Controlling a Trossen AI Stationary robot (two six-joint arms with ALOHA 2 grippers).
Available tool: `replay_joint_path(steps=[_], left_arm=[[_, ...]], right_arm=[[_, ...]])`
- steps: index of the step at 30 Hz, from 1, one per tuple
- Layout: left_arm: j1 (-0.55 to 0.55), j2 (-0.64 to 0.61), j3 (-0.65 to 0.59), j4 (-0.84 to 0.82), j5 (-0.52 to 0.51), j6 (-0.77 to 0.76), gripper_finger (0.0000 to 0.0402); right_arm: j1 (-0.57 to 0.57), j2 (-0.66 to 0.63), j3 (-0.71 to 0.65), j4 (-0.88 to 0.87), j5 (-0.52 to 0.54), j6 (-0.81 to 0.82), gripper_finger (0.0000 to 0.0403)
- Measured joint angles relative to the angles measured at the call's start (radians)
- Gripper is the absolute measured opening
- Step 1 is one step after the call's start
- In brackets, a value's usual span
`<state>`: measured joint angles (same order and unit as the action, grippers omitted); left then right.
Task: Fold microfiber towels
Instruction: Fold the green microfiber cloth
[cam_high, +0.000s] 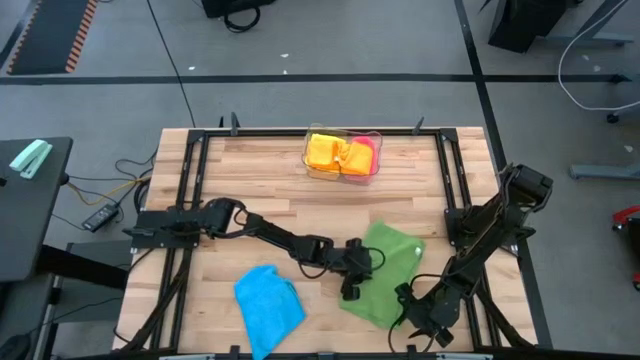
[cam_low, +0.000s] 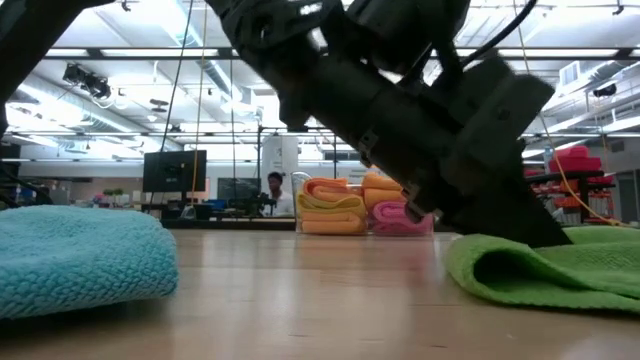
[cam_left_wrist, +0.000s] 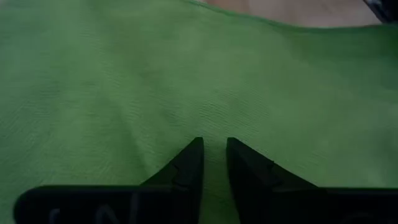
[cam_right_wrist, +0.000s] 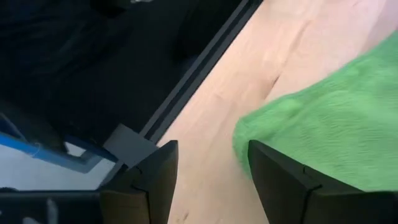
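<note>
Green towel (cam_left_wrist: 124, 81) under your left gripper (cam_left_wrist: 213, 155), jaws near-shut, grip unclear; right gripper (cam_right_wrist: 211, 168) open, empty, poised at corner for fold

Overhead looks down, low level; both share green towel (cam_high: 385, 270)

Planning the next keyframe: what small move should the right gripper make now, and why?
Probably slide the right gripper sideways until the green towel corner sits between its fingers, then close. Its jaws stand open over bare table, the corner just beside them. The left gripper is nearly closed down on the same towel.
</note>
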<state>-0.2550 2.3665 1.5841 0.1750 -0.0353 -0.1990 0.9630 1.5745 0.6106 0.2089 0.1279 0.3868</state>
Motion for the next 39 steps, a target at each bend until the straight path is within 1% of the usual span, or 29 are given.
replay_joint_path(steps=[3,6,10,15,18,25,31,34,39], left_arm=[[-0.015,-0.001,0.039,-0.103,0.011,0.034,0.0082],[-0.026,-0.002,0.081,-0.178,0.014,0.066,0.0081],[-0.039,-0.003,0.11,-0.176,0.015,0.1,0.0075],[-0.046,-0.003,0.117,-0.173,0.016,0.118,0.0075],[-0.046,-0.003,0.118,-0.174,0.015,0.118,0.0079],[-0.052,-0.003,0.118,-0.176,0.015,0.107,0.0084],[-0.058,-0.003,0.118,-0.175,0.016,0.115,0.0079],[-0.057,-0.003,0.118,-0.177,0.015,0.11,0.0079],[-0.056,-0.003,0.118,-0.177,0.014,0.108,0.0085]], right_arm=[[0.002,0.014,0.0,0.006,0.066,-0.017,0.0203],[0.002,0.025,0.0,0.0,0.077,-0.019,0.0203],[0.002,0.025,0.0,0.006,0.103,-0.051,0.0203],[0.002,0.025,0.0,0.004,0.253,-0.137,0.0203],[-0.001,0.025,0.0,-0.027,0.292,-0.143,0.0203],[-0.004,0.032,0.0,0.01,0.271,-0.126,0.0202],[-0.005,0.106,0.0,0.043,0.26,-0.144,0.0188],[-0.005,0.118,0.0,0.046,0.252,-0.138,0.0182],[-0.004,0.118,0.0,0.132,0.156,-0.146,0.0179]])
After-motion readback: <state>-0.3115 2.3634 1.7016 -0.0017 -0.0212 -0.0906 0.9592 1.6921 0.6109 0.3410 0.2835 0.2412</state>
